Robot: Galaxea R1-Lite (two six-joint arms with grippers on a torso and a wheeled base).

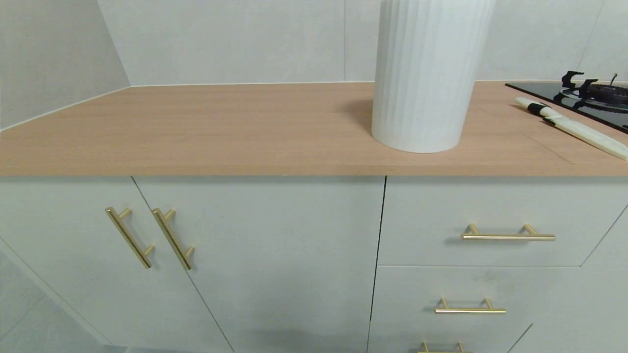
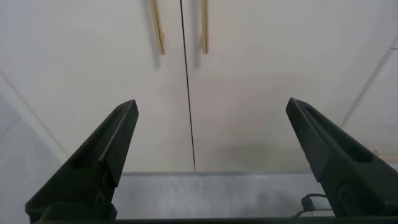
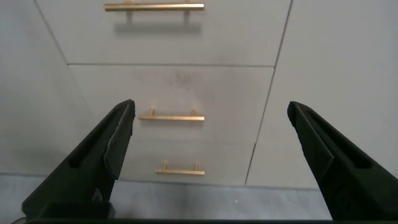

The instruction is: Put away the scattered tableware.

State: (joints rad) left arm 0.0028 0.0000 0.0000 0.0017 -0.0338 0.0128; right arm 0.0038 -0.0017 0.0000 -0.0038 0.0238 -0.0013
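1. Left gripper: jaws spread wide, nothing between them, facing the double-door cabinet.
2. Right gripper: jaws wide apart too, empty, facing the drawer stack.
3. Right edge of the head view: the white knife lies flat on the wooden countertop, just beside the black hob.
4. Upper centre-right: a tall white ribbed container stands upright, near the knife but apart from it.
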